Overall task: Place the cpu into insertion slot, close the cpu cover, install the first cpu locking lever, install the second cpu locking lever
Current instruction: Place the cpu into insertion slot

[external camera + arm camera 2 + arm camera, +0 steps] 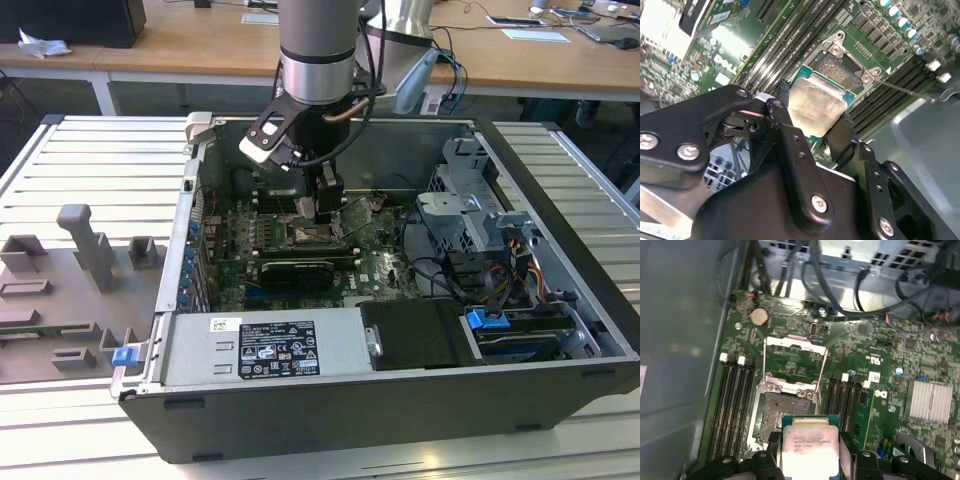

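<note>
My gripper (pixel 812 114) is shut on the cpu (pixel 816 104), a flat square chip with a pale metal top and a green rim, held by two opposite edges between the black fingers (pixel 782 117). The cpu (pixel 810 445) hangs tilted just above and to one side of the insertion slot (pixel 782 407), whose dark centre is bare. Behind the slot, the cpu cover (pixel 796 351) stands swung open. A thin metal lever (pixel 905 90) sticks out beside the slot (pixel 840 65). In the exterior view the gripper (pixel 325 212) is deep inside the computer case, over the slot (pixel 318 236).
Long black memory slots (pixel 735 405) flank the socket on both sides. A finned heat sink (pixel 930 400) and cables (pixel 865 275) sit nearby. The case holds a drive cage (pixel 470 200) and a power supply (pixel 265 350). A grey fixture (pixel 90 250) stands on the exterior view's left.
</note>
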{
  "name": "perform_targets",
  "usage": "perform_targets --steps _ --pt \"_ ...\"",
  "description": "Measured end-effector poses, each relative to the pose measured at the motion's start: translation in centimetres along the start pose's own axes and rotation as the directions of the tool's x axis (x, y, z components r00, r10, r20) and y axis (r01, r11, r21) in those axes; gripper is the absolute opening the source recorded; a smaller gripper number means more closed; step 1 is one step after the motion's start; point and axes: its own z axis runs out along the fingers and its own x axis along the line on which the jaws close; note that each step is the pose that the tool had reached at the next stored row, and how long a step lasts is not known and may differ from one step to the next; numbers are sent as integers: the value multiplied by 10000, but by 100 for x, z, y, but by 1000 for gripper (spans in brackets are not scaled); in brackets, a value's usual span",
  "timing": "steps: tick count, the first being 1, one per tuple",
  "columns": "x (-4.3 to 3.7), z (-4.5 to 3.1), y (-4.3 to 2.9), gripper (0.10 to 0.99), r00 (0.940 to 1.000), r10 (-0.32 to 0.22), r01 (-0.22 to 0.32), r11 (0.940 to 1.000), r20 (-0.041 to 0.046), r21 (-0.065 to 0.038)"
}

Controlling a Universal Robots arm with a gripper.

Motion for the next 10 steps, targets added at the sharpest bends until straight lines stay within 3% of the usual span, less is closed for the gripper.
perform_targets --steps 3,8,10 --pt "6 28 -2 545 9990 449 -449 9990 33 -3" --pt "70 114 8 545 9990 456 -456 9990 31 15" --pt "103 200 8 545 9990 455 -455 9990 31 25"
